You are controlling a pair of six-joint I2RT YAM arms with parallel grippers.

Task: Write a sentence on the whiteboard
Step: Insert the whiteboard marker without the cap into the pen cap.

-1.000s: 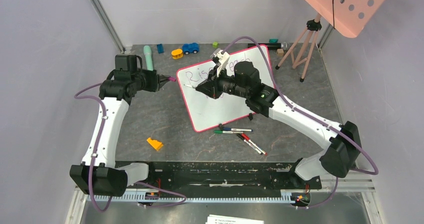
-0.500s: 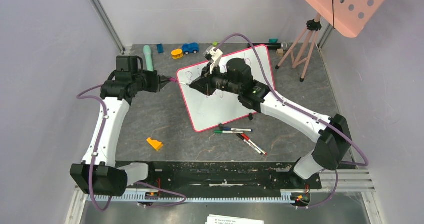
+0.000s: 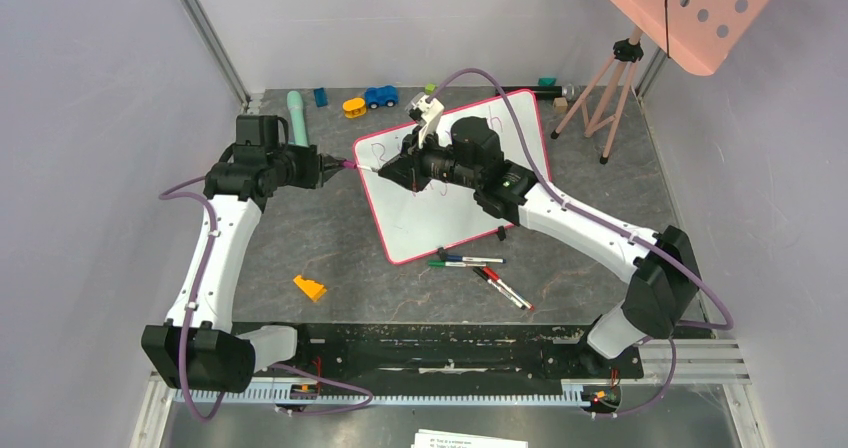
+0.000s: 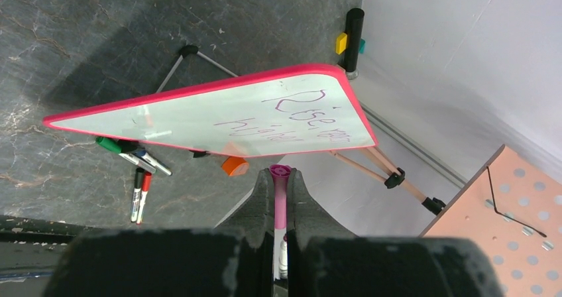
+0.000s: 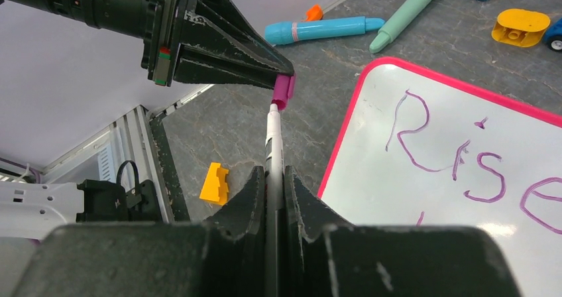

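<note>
The whiteboard (image 3: 430,230) lies askew on the dark grey counter (image 3: 300,230), turned so that one rounded corner of its pink-red rim points toward the arms. The sentence (image 4: 299,115) runs across it in thin purplish ink on two lines. "Rise" opens the upper line and "higher" sits beneath it, while the rest of the upper line is too small to read surely. In the top view the right arm stretches over the whiteboard and hides most of the writing.

The right tool (image 5: 274,178) hovers above the whiteboard's left part, close to the rim. It is pressed together on a white marker (image 5: 272,134), whose barrel sticks out past the fingertips and points off the board. Just beyond the whiteboard's left edge the left tool (image 5: 285,73) faces it, pinching a magenta cap (image 5: 283,91) at its very tips. The marker's nose stands at the mouth of the cap; whether it is inside cannot be told.

Just off the whiteboard's near edge lie loose markers (image 3: 470,260) with green, blue and red on them. An orange block (image 3: 309,288) sits off the whiteboard's near left corner, closer to the arm bases. Past the far edge stands a row of toys (image 3: 380,96), among them a teal cylinder, a yellow piece and a blue car. Off the whiteboard's far right corner stands a tripod (image 3: 600,98), and a salmon perforated panel (image 3: 700,8) hangs above it.
</note>
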